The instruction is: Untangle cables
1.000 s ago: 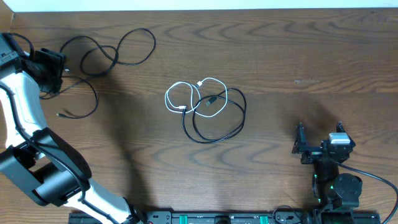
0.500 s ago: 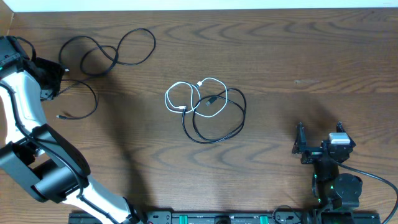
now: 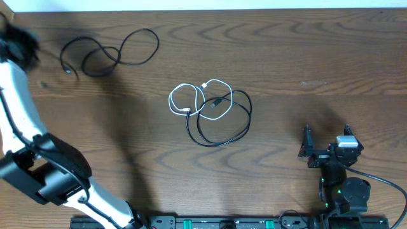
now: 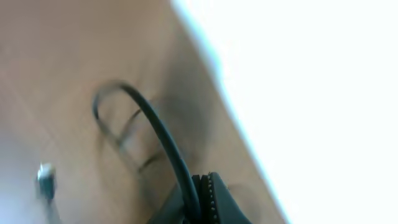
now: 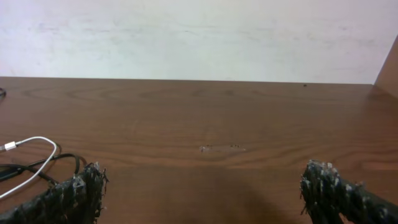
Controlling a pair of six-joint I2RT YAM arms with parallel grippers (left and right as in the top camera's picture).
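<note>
Finds the left gripper (image 3: 18, 46) shifted to the far left corner of the table (image 3: 286, 51) since a second ago, now blurred; its fingers are shut. Notes the low loop of the upper-left black cable (image 3: 119, 56) gone from the wood. Locates the white cable (image 3: 172, 100) looped at centre, overlapping the second black cable (image 3: 249, 114). Sees only in the left wrist view a blurred black strand (image 4: 163, 144) reaching a dark finger (image 4: 217, 199), with a pale plug (image 4: 45, 176) nearby. Records the right gripper (image 3: 327, 135) near right, fingers (image 5: 71, 196) wide apart.
</note>
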